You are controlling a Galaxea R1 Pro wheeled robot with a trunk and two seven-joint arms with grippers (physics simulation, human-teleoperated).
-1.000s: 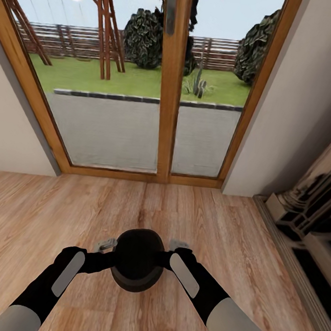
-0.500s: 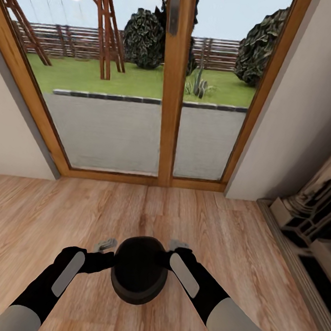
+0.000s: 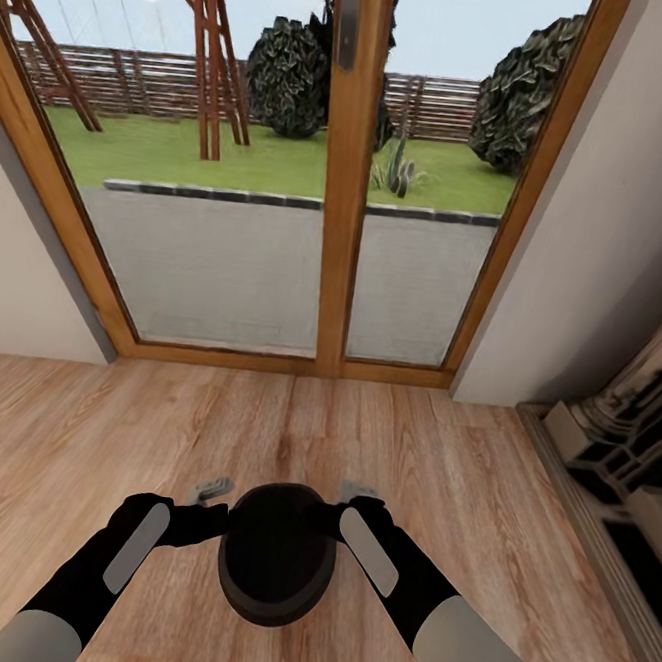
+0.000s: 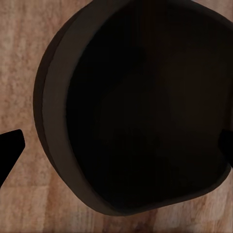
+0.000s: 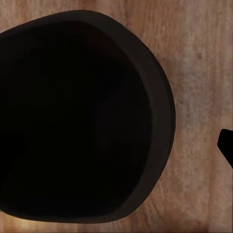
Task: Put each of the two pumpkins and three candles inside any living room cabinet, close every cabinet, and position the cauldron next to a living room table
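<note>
The black cauldron (image 3: 276, 552) sits between my two forearms over the wooden floor, its wide mouth facing up. My left gripper (image 3: 213, 488) is at its left rim and my right gripper (image 3: 357, 491) at its right rim. In the left wrist view the cauldron (image 4: 141, 107) lies between two widely spread fingers (image 4: 9, 150), one outside its wall. In the right wrist view the cauldron (image 5: 82, 121) looks the same, with one finger (image 5: 226, 148) outside over the floor. Both grippers stand open, straddling the wall. I cannot tell whether the pot rests on the floor.
A wood-framed glass double door (image 3: 345, 172) faces me, with a garden beyond. Plain walls flank it on both sides. A dark, pale-trimmed structure (image 3: 623, 437) runs along the right wall at floor level. Wooden floor (image 3: 112, 422) lies open to the left.
The whole view has shifted a little, so the camera moved. The cauldron now shows lower and larger between my arms, nearer to my body. The arms hold the same pose.
</note>
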